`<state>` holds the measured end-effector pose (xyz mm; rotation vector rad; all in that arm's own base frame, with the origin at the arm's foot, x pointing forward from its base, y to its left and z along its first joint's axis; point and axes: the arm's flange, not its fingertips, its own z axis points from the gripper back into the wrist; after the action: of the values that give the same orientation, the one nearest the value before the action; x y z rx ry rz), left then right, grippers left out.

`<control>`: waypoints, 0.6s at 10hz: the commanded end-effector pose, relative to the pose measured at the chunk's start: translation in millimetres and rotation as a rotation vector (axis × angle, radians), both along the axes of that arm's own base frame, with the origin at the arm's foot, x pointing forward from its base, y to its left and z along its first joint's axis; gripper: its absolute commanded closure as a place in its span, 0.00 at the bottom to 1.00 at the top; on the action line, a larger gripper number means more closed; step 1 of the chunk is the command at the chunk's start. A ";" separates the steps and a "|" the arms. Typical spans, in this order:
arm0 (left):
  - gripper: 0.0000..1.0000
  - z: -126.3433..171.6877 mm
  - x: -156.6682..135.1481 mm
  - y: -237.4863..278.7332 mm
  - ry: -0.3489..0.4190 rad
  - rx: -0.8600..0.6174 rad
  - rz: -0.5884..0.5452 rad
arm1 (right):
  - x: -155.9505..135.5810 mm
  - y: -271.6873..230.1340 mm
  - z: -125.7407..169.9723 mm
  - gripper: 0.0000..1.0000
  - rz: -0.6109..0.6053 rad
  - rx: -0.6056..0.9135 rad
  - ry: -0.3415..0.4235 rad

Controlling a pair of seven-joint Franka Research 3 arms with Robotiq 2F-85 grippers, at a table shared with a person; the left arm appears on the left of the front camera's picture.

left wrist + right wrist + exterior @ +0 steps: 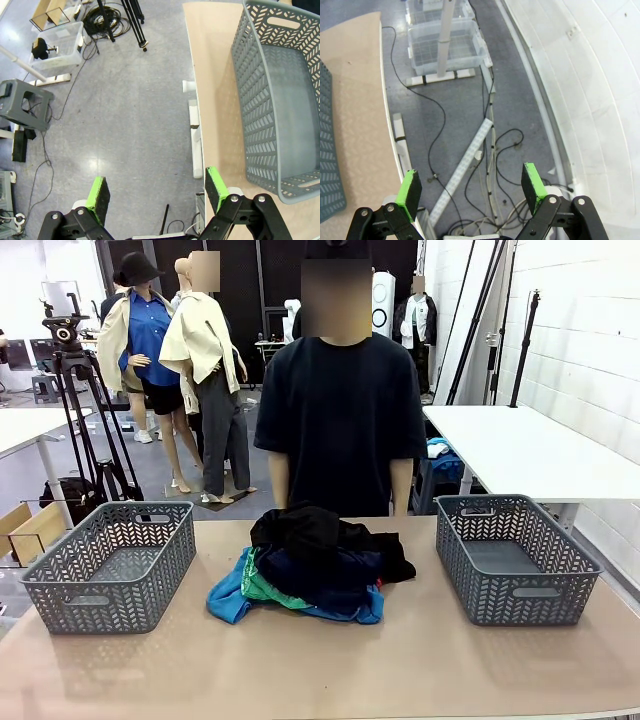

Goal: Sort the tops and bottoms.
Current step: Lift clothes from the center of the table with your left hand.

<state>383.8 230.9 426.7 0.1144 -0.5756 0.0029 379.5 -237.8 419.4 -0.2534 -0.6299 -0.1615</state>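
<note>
On the bench [320, 670], the black garment [318, 528] tops a central heap, navy trousers [325, 575] beneath, green shorts [262, 590] peeking out at 8 o'clock. A grey basket [110, 565] sits at 9 o'clock, a second basket [515, 560] at 3. The left gripper [156, 187] and right gripper [471, 182] hang over floor, jaws spread wide

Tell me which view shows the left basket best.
Front view: the whole left basket stands on the table, walls and rim clear. The left wrist view looks down into that basket, one side cropped.

The table [330, 680] is seen frontally; its edges are seen from above past left gripper [155, 180] and right gripper [470, 172].
</note>
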 end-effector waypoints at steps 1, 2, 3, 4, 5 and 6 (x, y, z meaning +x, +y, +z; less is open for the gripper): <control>0.00 -0.6 -1.3 3.4 -0.008 0.011 -0.003 | -0.3 -0.2 0.4 0.00 -0.001 0.001 -0.001; 0.00 -0.6 -1.3 3.4 -0.008 0.011 -0.003 | -0.3 -0.2 0.4 0.00 -0.001 0.001 -0.001; 0.00 -0.6 -1.3 3.4 -0.008 0.011 -0.003 | -0.3 -0.2 0.4 0.00 -0.001 0.001 -0.001; 0.00 0.0 0.0 0.0 0.000 0.000 0.000 | -0.3 -0.2 0.4 0.00 -0.001 0.001 -0.001; 0.00 25.9 11.8 -9.3 -0.072 0.000 -0.034 | -0.3 -0.2 0.4 0.00 -0.001 0.001 -0.001; 0.00 55.2 22.5 -21.4 -0.150 0.026 -0.082 | -0.3 -0.2 0.4 0.00 -0.001 0.001 -0.001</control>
<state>395.8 216.0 457.9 0.1300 -0.6452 -0.0391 379.6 -237.7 419.5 -0.2535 -0.6301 -0.1613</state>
